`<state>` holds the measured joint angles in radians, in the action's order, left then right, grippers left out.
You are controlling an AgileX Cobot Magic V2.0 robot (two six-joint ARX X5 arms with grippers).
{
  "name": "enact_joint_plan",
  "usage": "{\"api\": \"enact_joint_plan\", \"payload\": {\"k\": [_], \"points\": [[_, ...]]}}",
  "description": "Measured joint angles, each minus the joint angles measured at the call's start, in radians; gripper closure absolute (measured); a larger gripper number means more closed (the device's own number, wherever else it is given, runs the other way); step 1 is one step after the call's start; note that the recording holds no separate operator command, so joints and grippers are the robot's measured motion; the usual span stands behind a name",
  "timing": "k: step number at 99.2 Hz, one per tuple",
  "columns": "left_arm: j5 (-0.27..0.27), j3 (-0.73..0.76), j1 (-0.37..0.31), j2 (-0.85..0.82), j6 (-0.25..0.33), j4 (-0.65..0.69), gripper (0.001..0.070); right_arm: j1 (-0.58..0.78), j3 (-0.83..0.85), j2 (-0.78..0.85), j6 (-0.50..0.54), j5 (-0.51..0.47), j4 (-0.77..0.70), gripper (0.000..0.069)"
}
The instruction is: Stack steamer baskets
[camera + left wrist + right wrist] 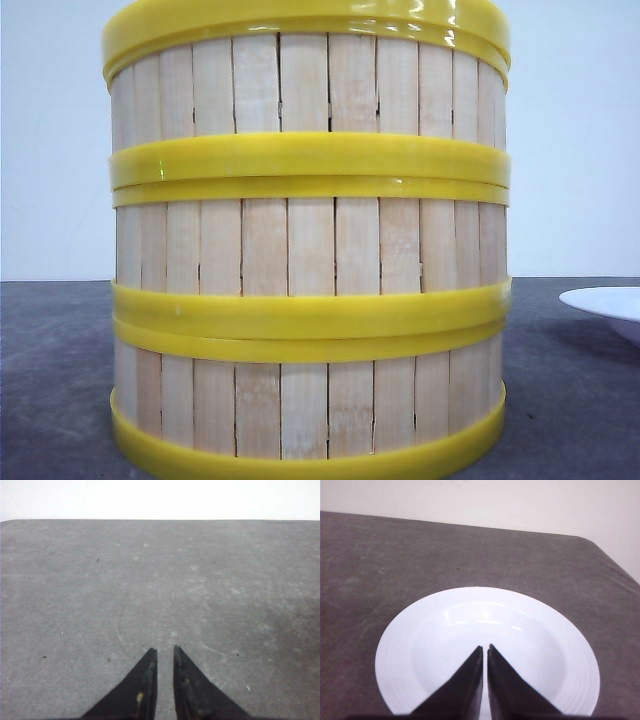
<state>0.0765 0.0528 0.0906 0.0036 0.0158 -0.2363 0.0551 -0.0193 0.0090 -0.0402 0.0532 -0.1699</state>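
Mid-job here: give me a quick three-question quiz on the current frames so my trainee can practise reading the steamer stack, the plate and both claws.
1. True or false: in the front view, the three steamer baskets stand one on another as a single column.
2. Multiple choice: in the right wrist view, what lies beneath the right claw? A) a woven lid B) a white plate C) a steamer basket
3. Fill in: in the left wrist view, the left claw holds ____ and has only the grey table beneath it.

Key: 1 true; 2 B; 3 nothing.
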Motion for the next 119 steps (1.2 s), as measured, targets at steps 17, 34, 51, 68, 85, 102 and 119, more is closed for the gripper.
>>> {"api": "enact_joint_plan", "payload": {"k": [17, 34, 51, 68, 85, 102, 119], "points": [[0.000, 0.000, 0.000, 0.000, 0.000, 0.000, 0.0677, 0.000, 0.003, -0.005, 0.018, 0.000, -0.003, 0.0681], [0.000, 0.000, 0.000, 0.000, 0.000, 0.000, 0.0677, 0.000, 0.003, -0.005, 0.019, 0.000, -0.001, 0.0681], [0.000, 0.000, -0.001, 0.000, 0.000, 0.000, 0.0677, 0.000, 0.003, -0.005, 0.019, 0.000, 0.003, 0.0681], [0.000, 0.000, -0.001, 0.000, 0.000, 0.000, 0.0677, 0.000, 0.003, -0.005, 0.019, 0.000, 0.003, 0.0681], [0.000, 0.000, -0.001, 0.000, 0.000, 0.000, 0.0677, 0.000, 0.003, -0.005, 0.019, 0.000, 0.003, 0.0681], [0.000, 0.000, -0.001, 0.000, 0.000, 0.000, 0.0677, 0.000, 0.003, -0.005, 0.019, 0.000, 0.003, 0.0681], [0.000, 0.000, -0.001, 0.000, 0.000, 0.000, 0.0677, 0.000, 0.003, -0.005, 0.019, 0.000, 0.003, 0.0681]]}}
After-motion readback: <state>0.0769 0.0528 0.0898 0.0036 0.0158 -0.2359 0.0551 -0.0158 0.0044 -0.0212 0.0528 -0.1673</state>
